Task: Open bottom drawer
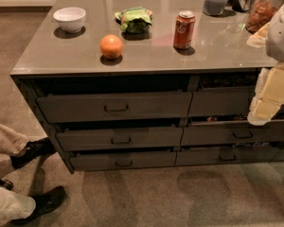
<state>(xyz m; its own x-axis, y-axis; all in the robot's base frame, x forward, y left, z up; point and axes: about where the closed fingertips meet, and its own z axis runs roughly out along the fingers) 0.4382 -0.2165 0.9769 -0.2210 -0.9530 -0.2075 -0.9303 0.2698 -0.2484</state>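
the bottom drawer is a long, shallow, flat slab of matt dark grey, lowest in the left stack of three under the smooth, glossy grey surface. its long axis runs left to right and its front faces the camera, with a small dark bar handle at the middle. a thin dark gap separates it from the taller drawer above. it sits just above the mottled brown carpet. the cream, blocky gripper hangs at the right, in front of the neighbouring stack and well apart from the bottom drawer; whether its jaws are open or hold anything cannot be told. a round orange and a red can stand on the surface.
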